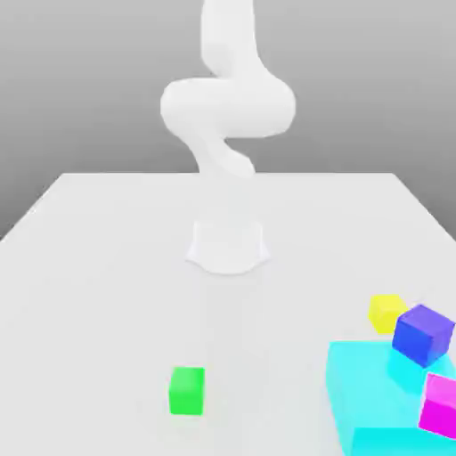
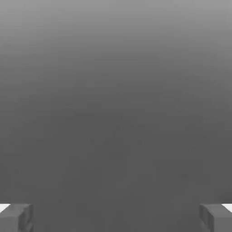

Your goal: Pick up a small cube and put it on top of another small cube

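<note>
The small cube point(image 1: 186, 390), bright green with plain faces, rests alone on the white table near the front, toward the exterior view's left. A yellow cube point(image 1: 386, 312) of about the same size sits at the exterior view's right. In the hand view my gripper point(image 2: 116, 217) is open, its grey fingertips point(image 2: 16, 217) standing far apart with nothing between them and plain grey background beyond. The white arm point(image 1: 227, 107) rises from its base point(image 1: 228, 245) and bends upward out of the picture.
A large cyan block point(image 1: 374, 410) lies at the front on the exterior view's right. A blue cube point(image 1: 423, 335) and a magenta cube point(image 1: 440, 405) rest on it. The white table point(image 1: 107, 267) stretches out around the base.
</note>
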`<state>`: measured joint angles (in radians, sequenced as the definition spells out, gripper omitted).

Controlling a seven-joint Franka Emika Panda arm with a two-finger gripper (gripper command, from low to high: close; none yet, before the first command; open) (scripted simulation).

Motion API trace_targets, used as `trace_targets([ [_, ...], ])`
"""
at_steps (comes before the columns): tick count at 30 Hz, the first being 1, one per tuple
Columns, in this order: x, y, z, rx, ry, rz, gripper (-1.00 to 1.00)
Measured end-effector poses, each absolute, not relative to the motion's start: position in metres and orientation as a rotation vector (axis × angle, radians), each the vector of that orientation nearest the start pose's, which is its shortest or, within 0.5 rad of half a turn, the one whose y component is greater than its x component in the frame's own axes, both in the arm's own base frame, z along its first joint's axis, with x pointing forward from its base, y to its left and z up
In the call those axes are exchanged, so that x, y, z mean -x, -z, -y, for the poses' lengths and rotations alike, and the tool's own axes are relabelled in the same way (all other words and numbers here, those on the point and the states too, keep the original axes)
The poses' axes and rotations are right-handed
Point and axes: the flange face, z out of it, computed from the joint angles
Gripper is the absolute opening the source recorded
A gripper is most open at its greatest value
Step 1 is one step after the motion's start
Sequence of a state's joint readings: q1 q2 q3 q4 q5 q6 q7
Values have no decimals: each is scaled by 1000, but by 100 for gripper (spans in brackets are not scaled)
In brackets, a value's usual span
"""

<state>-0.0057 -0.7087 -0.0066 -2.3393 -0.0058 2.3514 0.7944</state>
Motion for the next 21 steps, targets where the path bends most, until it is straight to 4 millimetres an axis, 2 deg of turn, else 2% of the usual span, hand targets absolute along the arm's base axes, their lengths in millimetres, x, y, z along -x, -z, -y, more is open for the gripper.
trace_targets([
  [2,-407,-622,11,2545,871,-1088,0],
  [5,-435,-558,19,2611,760,-1124,0],
  [10,-459,-450,33,2706,564,-1178,0],
  [15,-457,-343,45,2784,353,-1227,0],
  [18,-443,-281,53,2820,220,-1256,0],
  [21,-421,-223,57,2850,83,-1279,0],
])
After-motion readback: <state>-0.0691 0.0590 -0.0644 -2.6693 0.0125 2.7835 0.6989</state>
